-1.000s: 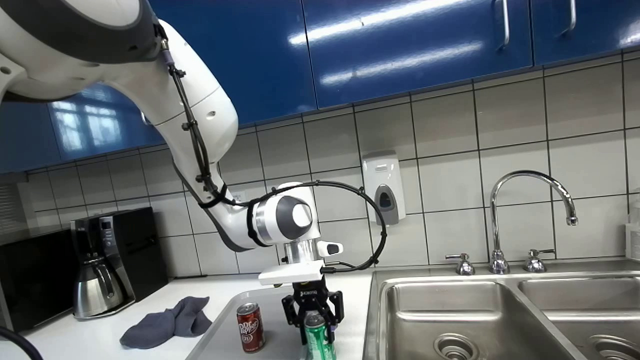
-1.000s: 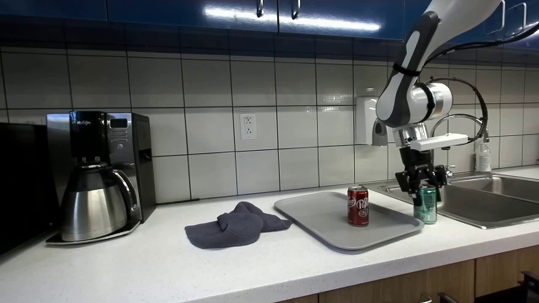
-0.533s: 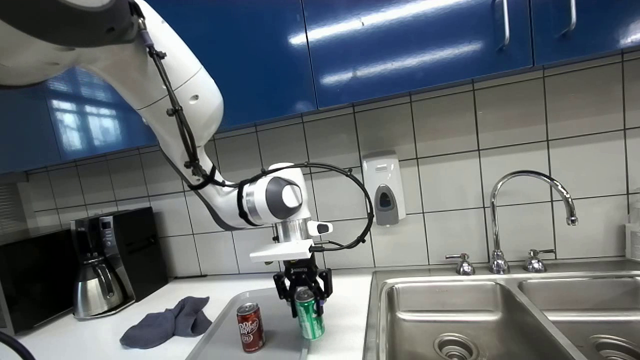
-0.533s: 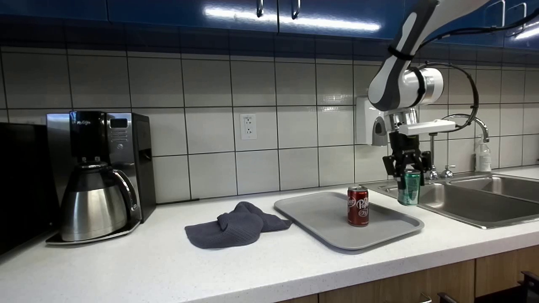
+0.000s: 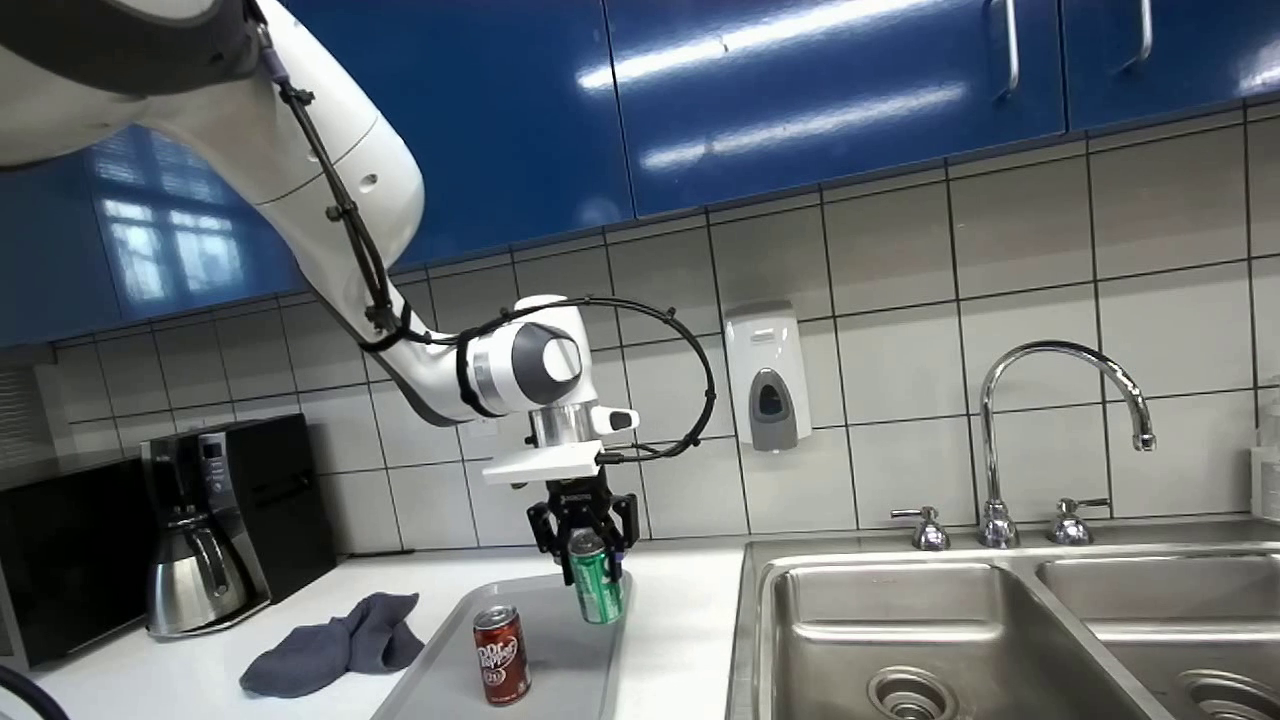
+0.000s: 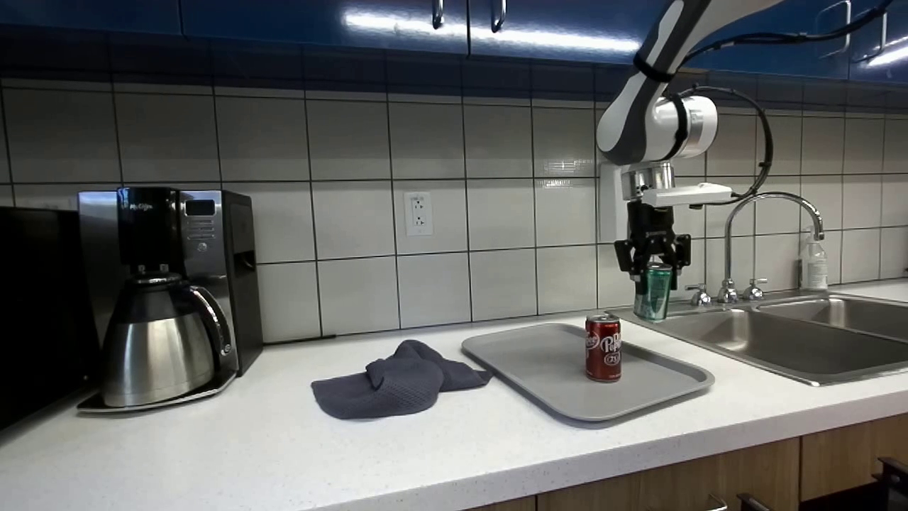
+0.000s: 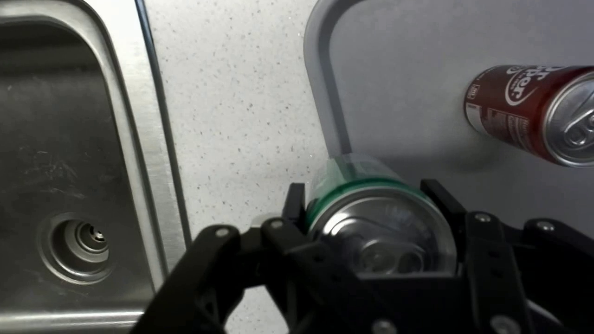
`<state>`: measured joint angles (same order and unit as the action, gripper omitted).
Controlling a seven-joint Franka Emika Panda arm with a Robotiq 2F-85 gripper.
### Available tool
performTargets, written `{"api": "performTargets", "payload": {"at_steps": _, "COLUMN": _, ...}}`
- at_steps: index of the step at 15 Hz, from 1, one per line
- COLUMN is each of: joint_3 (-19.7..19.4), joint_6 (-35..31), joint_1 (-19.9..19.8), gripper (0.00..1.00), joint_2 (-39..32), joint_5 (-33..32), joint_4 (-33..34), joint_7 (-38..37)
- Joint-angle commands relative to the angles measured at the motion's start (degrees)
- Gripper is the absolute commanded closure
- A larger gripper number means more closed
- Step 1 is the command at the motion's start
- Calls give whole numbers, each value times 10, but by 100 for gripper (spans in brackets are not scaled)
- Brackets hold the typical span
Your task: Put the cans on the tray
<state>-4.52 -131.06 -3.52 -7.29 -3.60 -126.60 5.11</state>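
One green can (image 5: 600, 594), cylindrical, silver-topped, slightly tilted, hangs aloft at the tray (image 6: 528, 355), by the rim nearest the smooth steel sink (image 5: 890, 600). One black jointed gripper (image 7: 368, 203); its fingers clamp that can's opposite sides, parted by its girth alone. Tray: matte grey, round-cornered, raised-edged, bearing one red can (image 6: 603, 349), glossy, white-lettered, upright. One textured dark-grey cloth (image 6: 403, 385), crumpled, lies on the speckled white counter (image 6: 213, 454).

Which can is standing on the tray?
The red Dr Pepper can, upright on the gray tray; the green can is held in the gripper, raised clear of it.
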Motion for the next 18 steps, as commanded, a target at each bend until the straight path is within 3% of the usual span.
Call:
{"api": "performTargets", "payload": {"at_steps": 1, "joint_3": 16, "joint_6": 31, "joint_1": 8, "gripper": 61, "joint_2": -25, "joint_5": 13, "joint_4": 45, "joint_7": 0}}
{"api": "performTargets", "payload": {"at_steps": 18, "joint_3": 25, "joint_6": 73, "joint_1": 35, "gripper": 61, "joint_2": -149, "joint_5": -5, "joint_4": 139, "joint_7": -24}}
